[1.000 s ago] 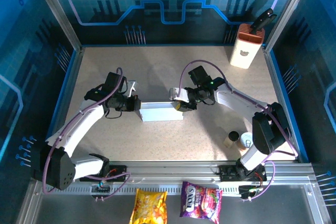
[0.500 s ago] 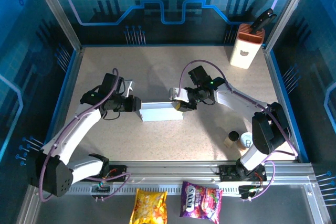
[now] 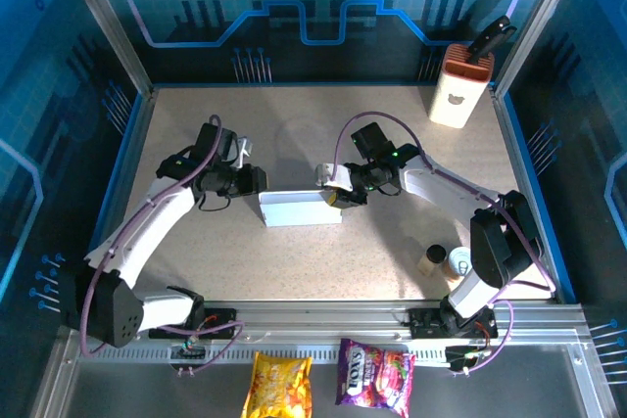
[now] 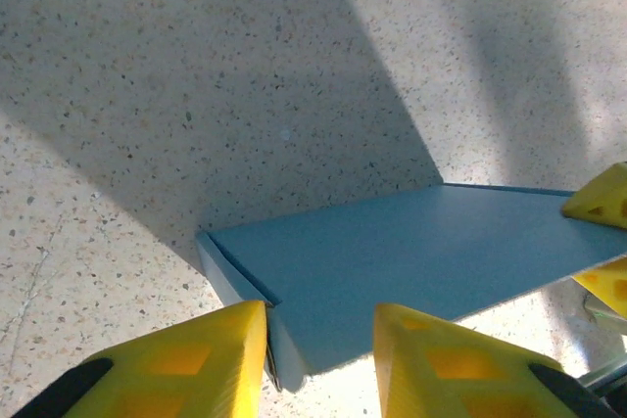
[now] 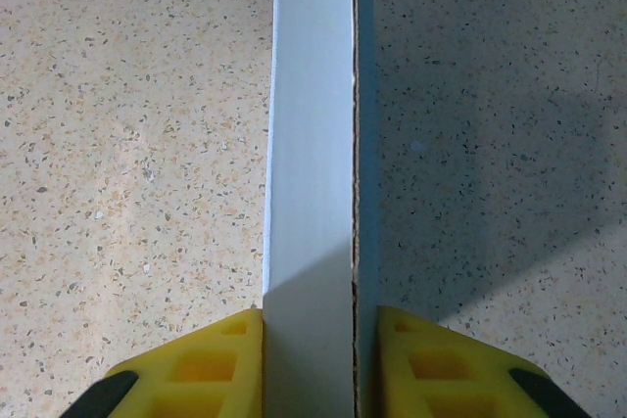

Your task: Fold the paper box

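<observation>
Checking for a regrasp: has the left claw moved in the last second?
Yes. In the top view the left claw has shifted toward the far wall, from level with the left end of the box to its far corner.

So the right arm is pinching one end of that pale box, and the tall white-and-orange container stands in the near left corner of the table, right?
The corner is wrong: the white-and-orange container stands in the far right corner of the table, as the top external view shows. The right gripper does pinch one end of the paper box.
</observation>
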